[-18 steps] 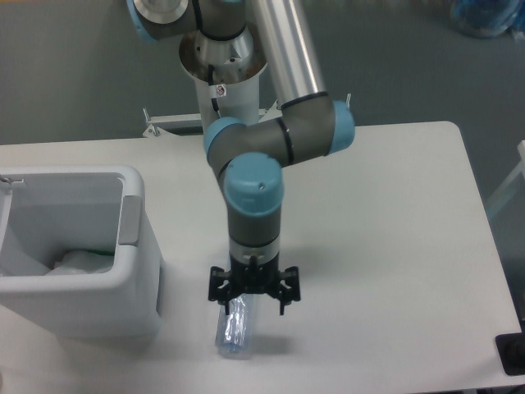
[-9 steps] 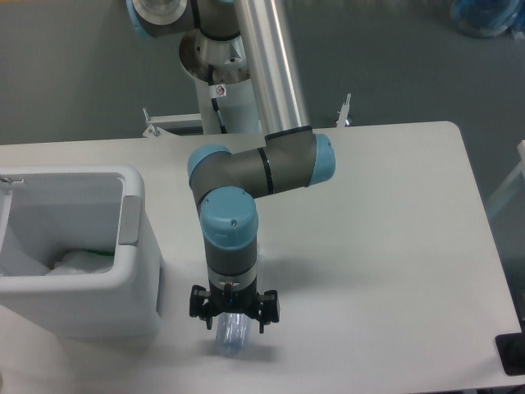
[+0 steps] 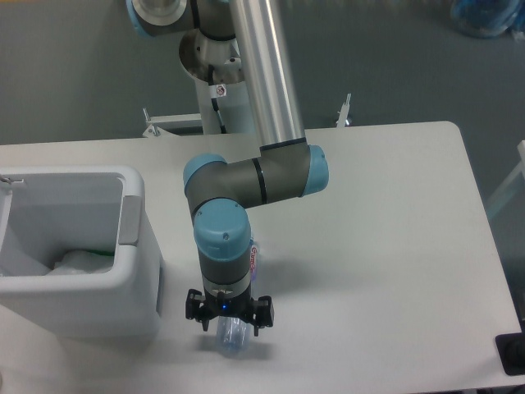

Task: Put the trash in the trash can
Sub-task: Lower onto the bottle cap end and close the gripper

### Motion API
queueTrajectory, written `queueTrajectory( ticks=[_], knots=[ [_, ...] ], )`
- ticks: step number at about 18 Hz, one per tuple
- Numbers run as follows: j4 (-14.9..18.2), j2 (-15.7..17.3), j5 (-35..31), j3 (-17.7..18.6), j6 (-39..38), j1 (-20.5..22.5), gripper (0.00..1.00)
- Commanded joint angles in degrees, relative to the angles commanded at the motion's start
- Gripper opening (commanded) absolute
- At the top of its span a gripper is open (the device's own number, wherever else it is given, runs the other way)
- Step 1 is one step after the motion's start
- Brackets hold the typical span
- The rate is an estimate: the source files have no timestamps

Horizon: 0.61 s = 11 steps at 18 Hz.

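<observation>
Black two-finger gripper (image 3: pixel 229 316) points straight down at the flattened clear plastic bottle (image 3: pixel 232 335), which lies on the white table (image 3: pixel 385 238) just right of the white boxy plastic trash can (image 3: pixel 131 271). The gripper's black body spreads to either side above the bottle, and the fingertips are over the bottle's lower half. The fingers are open, not clamped on the bottle.

Only the bottle's lower, rounded end shows clearly below the gripper. A small strip of pinkish-red label peeks out at the right side of the wrist, up beside the grey-and-blue wrist joint (image 3: pixel 222 246). The cap is not visible.

Above the gripper the wrist stands vertical, capped in light blue. From there a grey forearm segment (image 3: pixel 262 176) runs to the right and slightly up to a blue-ended elbow, and a long silver tube (image 3: pixel 262 74) climbs from the elbow toward the top of the view, where the base joints are cut off by the frame edge.

Left of the gripper, the trash can sits at the table's left side, its far left part cut off. Inside, against the grey inner wall, lies a crumpled clear plastic wrapper (image 3: pixel 78 263) with a hint of green at its top; its details are hard to make out.
</observation>
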State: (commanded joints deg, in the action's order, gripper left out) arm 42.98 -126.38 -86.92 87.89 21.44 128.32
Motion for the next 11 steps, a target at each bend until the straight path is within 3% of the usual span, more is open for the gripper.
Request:
queueTrajectory(
  ticks=[11],
  knots=[
    [-0.1,-1.9,-1.1,-0.4,0.6,-0.4,1.00]
  ],
)
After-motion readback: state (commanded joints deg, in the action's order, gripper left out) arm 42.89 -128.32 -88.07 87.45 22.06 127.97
